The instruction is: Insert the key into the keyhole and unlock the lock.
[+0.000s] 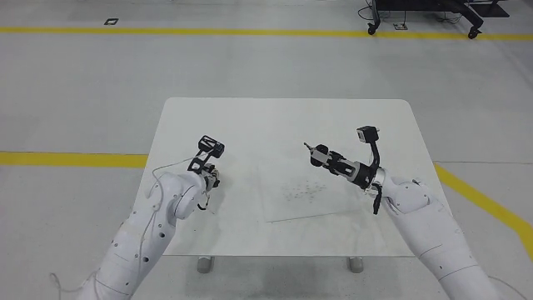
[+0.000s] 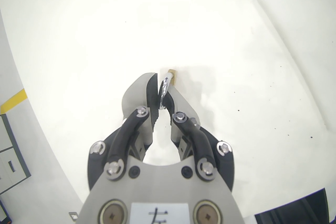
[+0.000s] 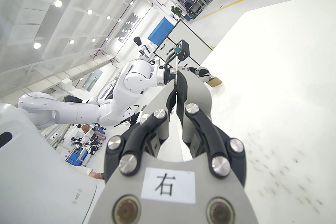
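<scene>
My left gripper (image 2: 162, 79) is shut on the silver shackle (image 2: 163, 93) of a small padlock, and the lock rests low on the white table (image 2: 105, 25). The lock's brass body (image 2: 173, 74) peeks out past the fingertips. From the right wrist view the same brass body (image 3: 214, 81) sits on the table under the left gripper (image 3: 203, 72). My right gripper (image 3: 180, 78) is shut and held above the table, aimed toward the lock. In the top view a thin key tip (image 1: 306, 145) sticks out of the right gripper (image 1: 313, 155). Both arms sit about a third of the table apart.
A thin white sheet (image 1: 308, 190) speckled with dark marks lies on the table (image 1: 283, 121) between the arms, below the right gripper. The left gripper (image 1: 211, 175) is close to the table's left edge. Grey floor with yellow lines surrounds the table.
</scene>
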`<action>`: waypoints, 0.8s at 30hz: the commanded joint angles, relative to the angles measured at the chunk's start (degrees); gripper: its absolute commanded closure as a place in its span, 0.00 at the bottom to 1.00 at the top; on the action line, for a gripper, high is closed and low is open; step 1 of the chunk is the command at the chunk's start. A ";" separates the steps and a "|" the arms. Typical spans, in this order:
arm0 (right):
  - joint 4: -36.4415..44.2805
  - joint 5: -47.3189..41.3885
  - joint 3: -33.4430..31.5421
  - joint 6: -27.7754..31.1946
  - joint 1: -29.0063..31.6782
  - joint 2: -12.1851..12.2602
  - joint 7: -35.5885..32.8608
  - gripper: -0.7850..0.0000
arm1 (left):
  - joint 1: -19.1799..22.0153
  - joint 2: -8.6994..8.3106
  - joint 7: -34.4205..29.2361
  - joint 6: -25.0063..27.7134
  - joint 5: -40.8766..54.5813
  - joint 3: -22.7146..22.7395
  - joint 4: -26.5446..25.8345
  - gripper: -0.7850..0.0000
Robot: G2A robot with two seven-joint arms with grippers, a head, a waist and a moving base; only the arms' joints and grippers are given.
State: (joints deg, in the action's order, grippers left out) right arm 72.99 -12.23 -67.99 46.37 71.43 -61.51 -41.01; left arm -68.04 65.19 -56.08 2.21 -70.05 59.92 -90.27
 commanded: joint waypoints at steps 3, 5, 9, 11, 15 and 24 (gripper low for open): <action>0.00 0.00 0.00 0.00 0.00 0.00 0.00 1.00 | 0.14 0.24 0.40 0.06 -0.40 -0.55 0.05 1.00; 0.00 0.00 0.00 0.00 0.00 0.00 0.00 1.00 | 0.18 0.31 0.36 -0.01 -0.53 -0.54 0.17 1.00; 0.00 0.00 0.00 0.00 0.00 0.00 0.00 1.00 | -0.08 0.51 4.30 -0.52 0.06 -0.07 -1.49 1.00; 0.00 0.00 0.00 0.00 0.00 0.00 0.00 1.00 | -1.79 0.52 10.17 0.53 5.42 1.96 -3.05 1.00; 0.00 0.00 0.00 0.00 0.00 0.00 0.00 1.00 | -5.79 0.31 20.87 3.65 16.32 7.13 -6.24 1.00; 0.00 0.00 0.00 0.00 0.00 0.00 0.00 1.00 | -8.85 -0.22 20.96 24.63 55.23 16.05 -1.21 1.00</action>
State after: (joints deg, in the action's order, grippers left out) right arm 72.99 -12.23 -67.99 46.37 71.43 -61.51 -41.01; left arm -77.19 65.07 -33.83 25.10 -18.41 75.58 -92.39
